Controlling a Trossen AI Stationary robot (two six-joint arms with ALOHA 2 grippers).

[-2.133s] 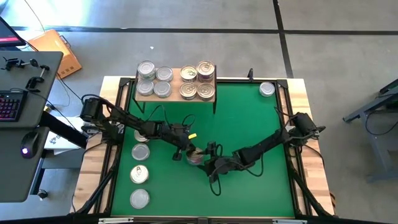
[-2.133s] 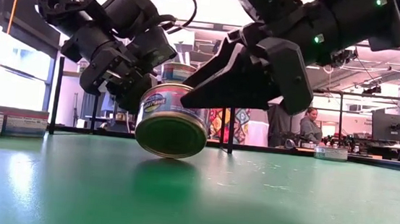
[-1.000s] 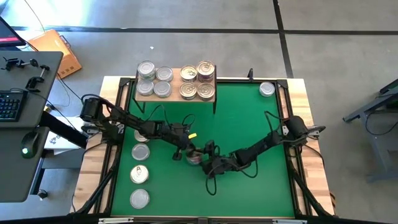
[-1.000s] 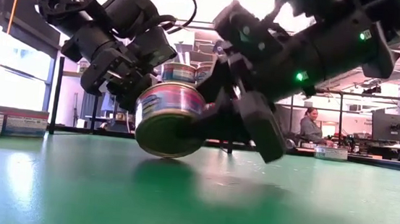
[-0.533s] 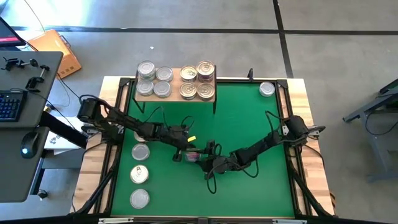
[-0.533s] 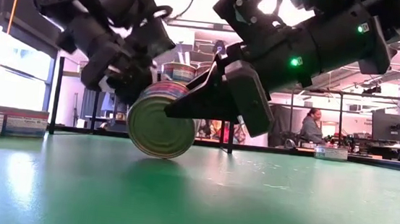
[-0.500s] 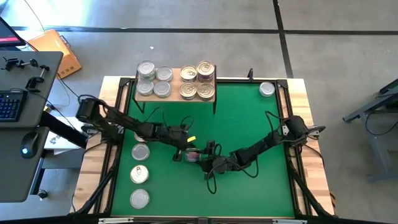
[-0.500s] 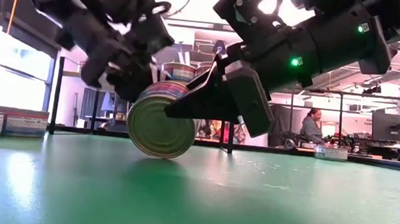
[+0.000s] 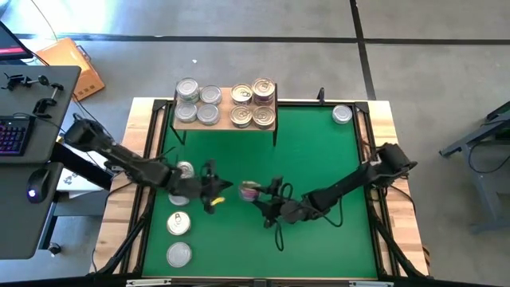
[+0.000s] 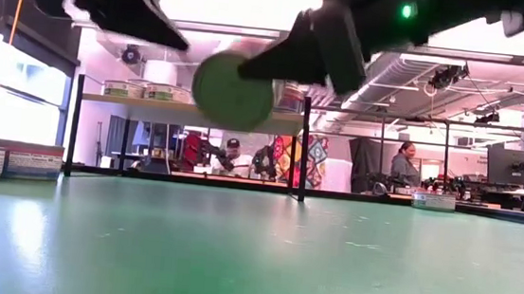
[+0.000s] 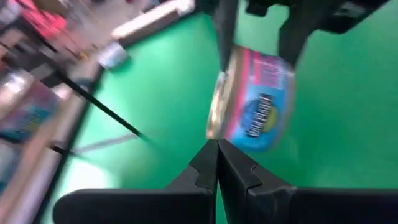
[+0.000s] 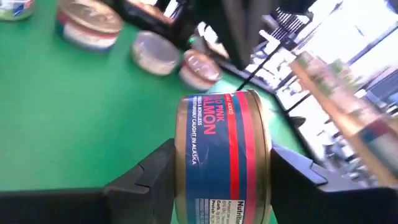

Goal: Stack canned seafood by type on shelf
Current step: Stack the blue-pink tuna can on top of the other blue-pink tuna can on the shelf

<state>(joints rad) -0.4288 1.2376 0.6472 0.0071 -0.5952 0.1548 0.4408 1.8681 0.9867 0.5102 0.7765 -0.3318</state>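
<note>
Gripping a salmon can (image 12: 222, 158) on edge above the mat, right tool (image 9: 264, 194); left tool (image 9: 213, 190) clenched, beside.

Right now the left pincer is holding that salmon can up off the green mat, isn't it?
Not the left one. The right pincer holds the salmon can off the green mat, as the right wrist view shows; the left pincer is shut on nothing.

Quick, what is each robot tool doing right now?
Left tool: shut, holding nothing.
Right tool: gripping the pink salmon can, lifted off the mat.
</note>
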